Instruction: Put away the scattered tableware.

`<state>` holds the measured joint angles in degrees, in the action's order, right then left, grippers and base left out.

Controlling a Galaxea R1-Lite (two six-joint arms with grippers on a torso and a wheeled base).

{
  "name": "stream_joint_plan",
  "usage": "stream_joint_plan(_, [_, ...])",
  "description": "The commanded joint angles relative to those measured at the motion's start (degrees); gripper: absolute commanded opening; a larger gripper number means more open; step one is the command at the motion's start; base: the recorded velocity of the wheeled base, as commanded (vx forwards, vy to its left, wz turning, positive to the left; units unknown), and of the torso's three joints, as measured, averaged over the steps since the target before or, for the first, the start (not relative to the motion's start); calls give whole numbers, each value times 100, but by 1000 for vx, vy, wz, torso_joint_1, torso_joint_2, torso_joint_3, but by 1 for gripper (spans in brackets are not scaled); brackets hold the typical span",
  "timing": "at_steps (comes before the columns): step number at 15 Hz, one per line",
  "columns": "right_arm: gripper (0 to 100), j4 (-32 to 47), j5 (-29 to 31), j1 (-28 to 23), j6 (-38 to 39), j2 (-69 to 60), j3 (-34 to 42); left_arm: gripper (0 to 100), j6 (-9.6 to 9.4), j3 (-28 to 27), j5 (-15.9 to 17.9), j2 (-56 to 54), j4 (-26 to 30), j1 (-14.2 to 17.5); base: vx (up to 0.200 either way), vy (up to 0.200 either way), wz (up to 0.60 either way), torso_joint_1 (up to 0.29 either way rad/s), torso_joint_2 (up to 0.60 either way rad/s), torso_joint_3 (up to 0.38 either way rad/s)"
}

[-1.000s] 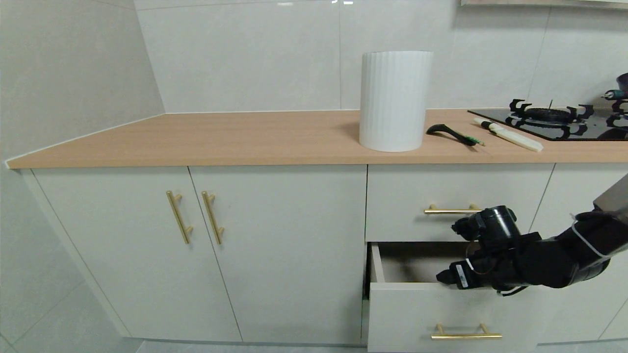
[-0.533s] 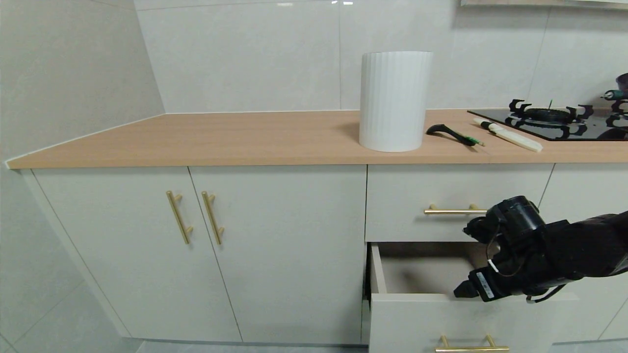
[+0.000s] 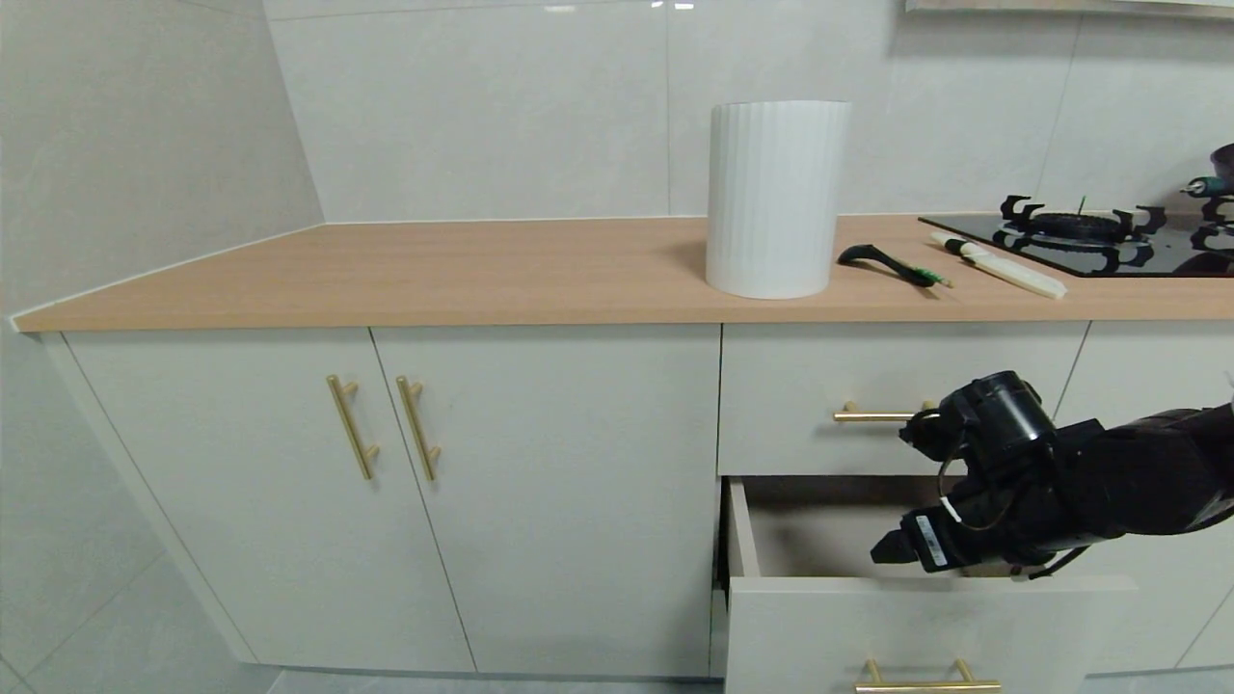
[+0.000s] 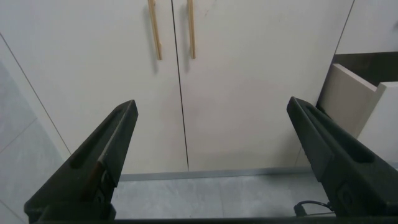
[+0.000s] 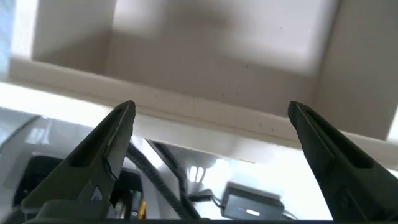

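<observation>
Worktop (image 3: 482, 270): wood, tiled walls (image 3: 482, 116) behind.
Canister (image 3: 776, 198): white, upright on worktop.
Drawer (image 3: 829, 583): pulled out.
Right gripper (image 5: 208, 115): spread wide above drawer.
Left gripper (image 4: 211, 115): spread wide.

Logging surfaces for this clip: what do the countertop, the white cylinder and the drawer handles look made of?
Countertop: wood or wood-look laminate with a matte finish, going by its tan grain lines.
White cylinder: ceramic or plastic, I cannot tell which; it is matte with vertical ribs.
Drawer handles: metal bars in brushed gold, going by the colour and soft sheen.
</observation>
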<state>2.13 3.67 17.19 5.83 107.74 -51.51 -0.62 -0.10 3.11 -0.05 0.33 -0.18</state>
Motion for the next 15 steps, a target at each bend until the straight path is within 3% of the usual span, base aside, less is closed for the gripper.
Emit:
stream_joint_plan(1, [100,6,20,13,33,344,-88,100,1,1,-3,5,2,1,0,0,0,0,0,0])
stream_joint_plan(7, [100,85,-7,21,-55,397,35,100,1,1,-3,5,2,1,0,0,0,0,0,0])
stream_joint_plan(15, [100,1465,-112,197,-750,-43,44,100,1,1,-3,5,2,1,0,0,0,0,0,0])
